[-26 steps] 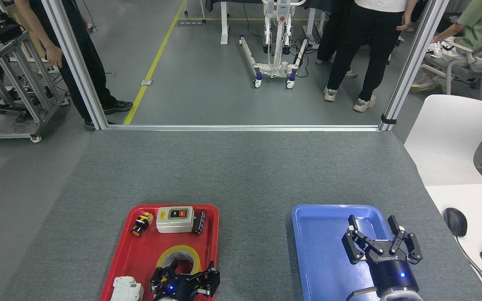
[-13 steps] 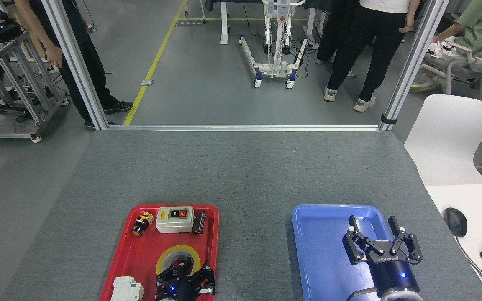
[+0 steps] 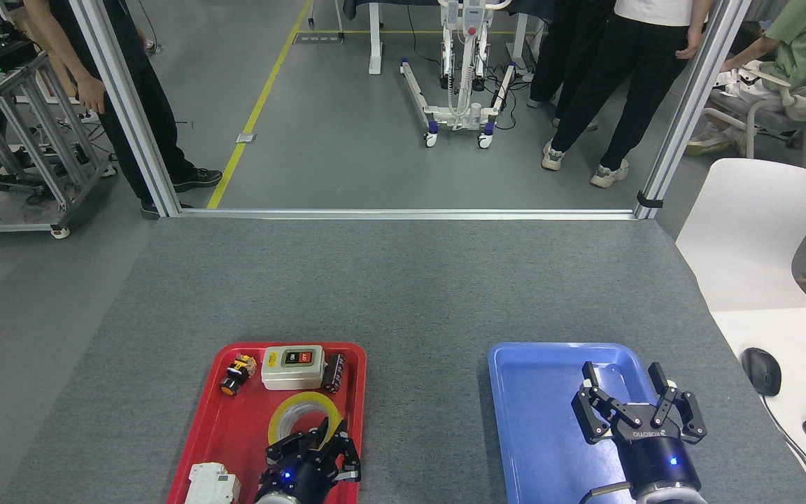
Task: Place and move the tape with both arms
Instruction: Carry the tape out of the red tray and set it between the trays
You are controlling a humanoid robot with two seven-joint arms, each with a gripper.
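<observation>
- "ROBOTIQ" is printed in white, seen upside down, on the black body of the right gripper.
- The labels on the switch box in the red tray are too small to be read.

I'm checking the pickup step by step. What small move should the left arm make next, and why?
Probably lift the tape straight up a little. The left tool looks closed on the roll's near rim in the red tray, though the grip is partly hidden; the right tool waits open over the blue tray.

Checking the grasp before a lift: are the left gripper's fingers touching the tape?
Touching. The head view shows the left gripper with one finger inside the hole of the tape, closed on its near rim.
</observation>
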